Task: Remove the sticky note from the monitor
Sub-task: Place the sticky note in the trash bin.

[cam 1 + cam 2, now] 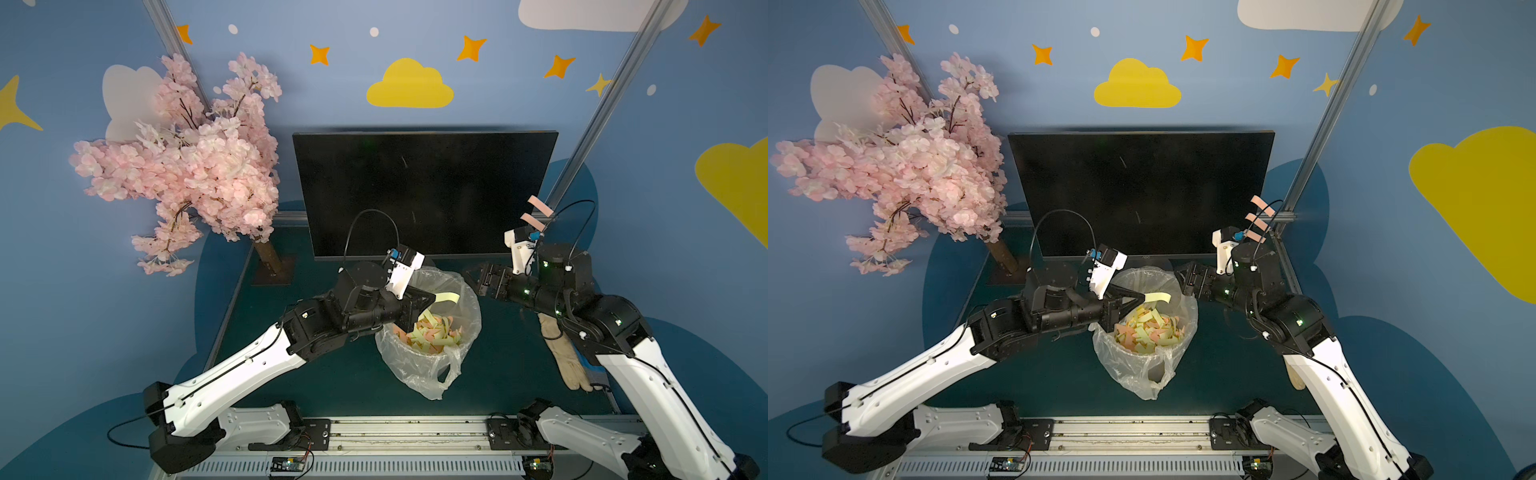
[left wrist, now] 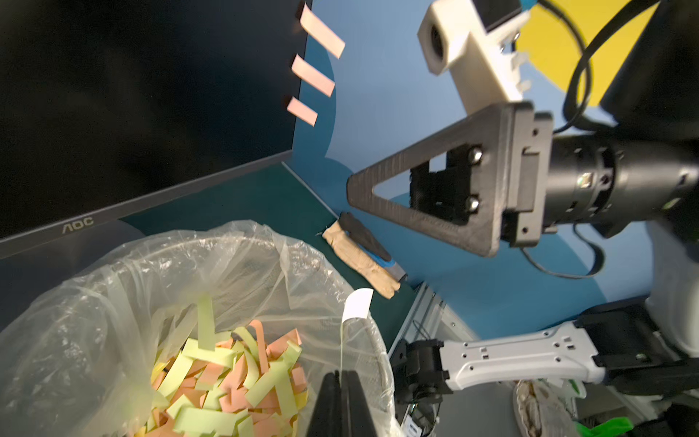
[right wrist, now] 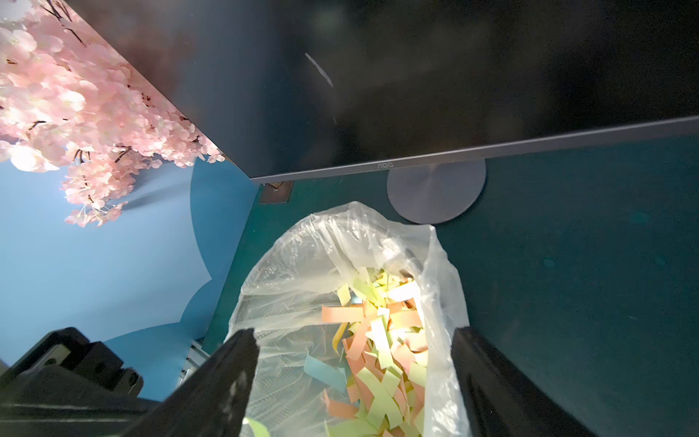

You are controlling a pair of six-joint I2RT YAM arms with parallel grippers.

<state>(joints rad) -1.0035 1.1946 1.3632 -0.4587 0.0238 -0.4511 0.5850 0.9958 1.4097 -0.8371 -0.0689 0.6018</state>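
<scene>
arms (image 1: 249,365): white shells, black joints | right gripper (image 2: 351,188): black triangular fingers

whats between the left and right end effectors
A top view shows the pale yellow sticky note pinched in the left end effector, above the clear-plastic-lined bin, reaching toward the open right end effector.

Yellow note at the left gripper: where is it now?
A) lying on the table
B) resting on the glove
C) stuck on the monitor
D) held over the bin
D: in a top view the left gripper is shut on the note, which hangs over the open mouth of the bin.
</scene>
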